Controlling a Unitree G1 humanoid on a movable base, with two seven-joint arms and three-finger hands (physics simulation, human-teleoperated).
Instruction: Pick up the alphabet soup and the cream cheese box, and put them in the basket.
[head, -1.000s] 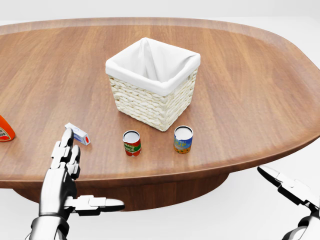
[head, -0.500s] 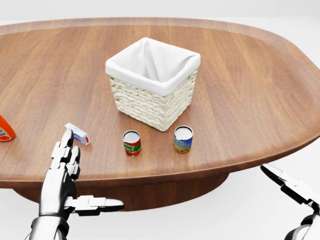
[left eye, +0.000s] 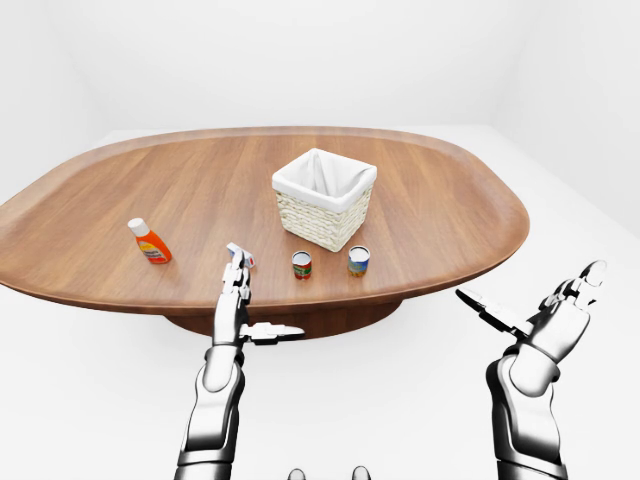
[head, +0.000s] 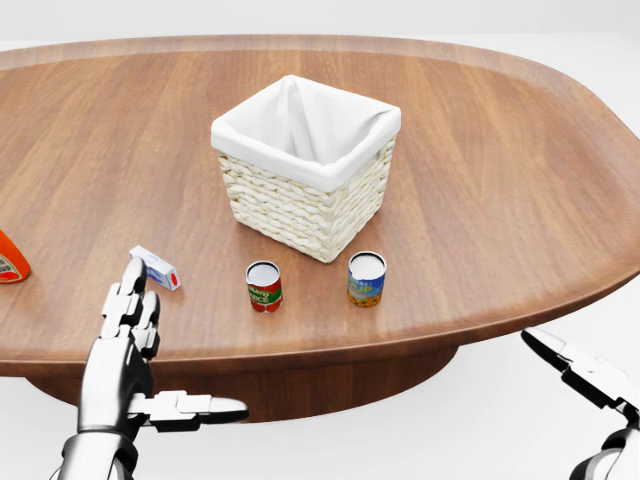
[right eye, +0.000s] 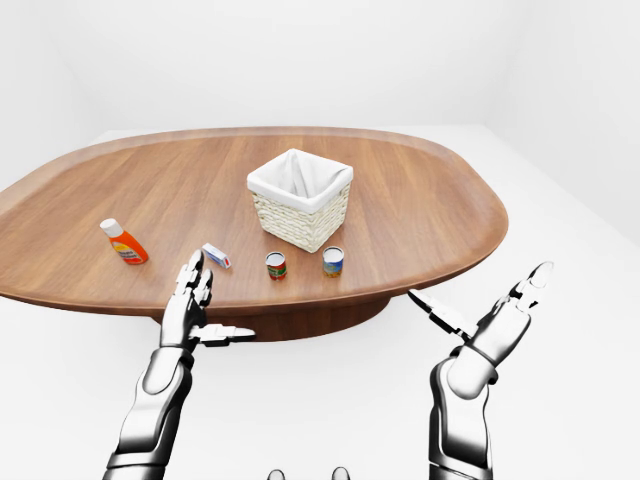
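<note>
No readable text anywhere. Labels on the red can (head: 264, 287), the blue can (head: 366, 280), the small box (head: 156, 267) and the orange bottle (left eye: 150, 241) are too blurred.

A bare simulated test room, nothing homely about it: plain white walls (left eye: 300, 60) and a white floor (left eye: 400, 400) run into each other with no fittings. One big oval wooden table (left eye: 150, 190) fills the middle, and on it sit a wicker basket (left eye: 322, 212), two small cans (head: 264, 286) (head: 366, 278), a small box (head: 156, 267) and an orange bottle (left eye: 149, 241), laid out like props.
</note>
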